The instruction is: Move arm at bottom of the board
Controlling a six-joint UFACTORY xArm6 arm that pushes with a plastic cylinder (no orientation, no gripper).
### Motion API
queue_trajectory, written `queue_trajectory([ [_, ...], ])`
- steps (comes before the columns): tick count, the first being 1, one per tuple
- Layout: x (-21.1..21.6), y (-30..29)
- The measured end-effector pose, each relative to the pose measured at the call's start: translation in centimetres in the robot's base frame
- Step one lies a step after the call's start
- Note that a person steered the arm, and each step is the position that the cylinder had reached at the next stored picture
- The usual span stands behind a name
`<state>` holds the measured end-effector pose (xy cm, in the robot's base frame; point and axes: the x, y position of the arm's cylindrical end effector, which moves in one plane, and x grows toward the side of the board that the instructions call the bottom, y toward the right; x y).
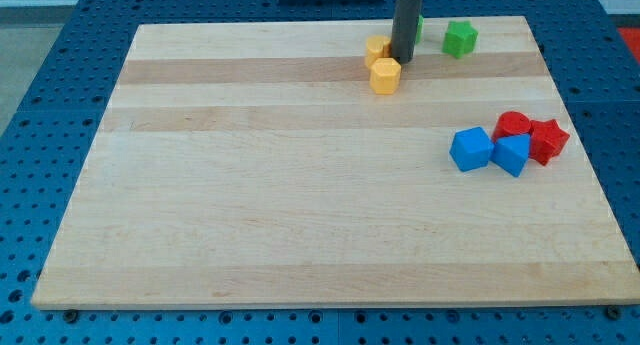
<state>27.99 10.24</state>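
My tip [402, 59] rests on the wooden board [300, 205] near the view's top, just right of two yellow blocks. One yellow block [385, 75] sits just below-left of the tip, the other yellow block [376, 50] is to its left. A green block [417, 28] peeks out behind the rod on its right. A green star-shaped block [460, 38] lies further right.
At the view's right a blue cube [471, 149] and a second blue block [512, 154] sit side by side. A red round block [513, 125] and a red star-shaped block [547, 140] touch them. The board lies on a blue perforated table [40, 135].
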Motion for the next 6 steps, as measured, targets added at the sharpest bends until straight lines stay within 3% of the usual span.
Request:
queue_trajectory([
  [1, 3.5, 3.5],
  [2, 10.1, 3.6],
  [4, 23.0, -2.3],
  [5, 30.1, -1.5],
  [6, 33.5, 5.8],
])
